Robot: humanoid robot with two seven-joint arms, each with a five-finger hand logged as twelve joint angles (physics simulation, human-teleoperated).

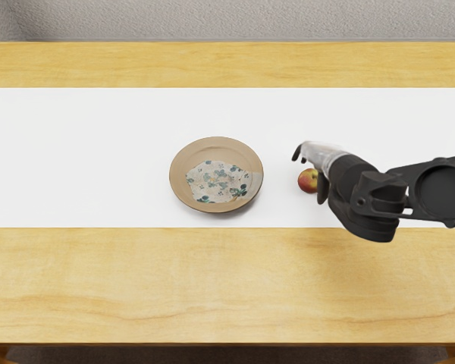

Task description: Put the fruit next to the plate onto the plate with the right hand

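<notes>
A small red and yellow fruit (309,180) lies on the white table runner, a short way to the right of a tan plate (216,148) with a floral pattern in its middle. My right hand (312,157) comes in from the right edge and hovers just above and behind the fruit. Its fingers are spread and relaxed, and they hold nothing. A dark finger covers the fruit's right side. The plate has nothing on it.
The white runner (91,159) crosses a wooden table (212,288) from left to right. Bare wood shows in front of and behind it.
</notes>
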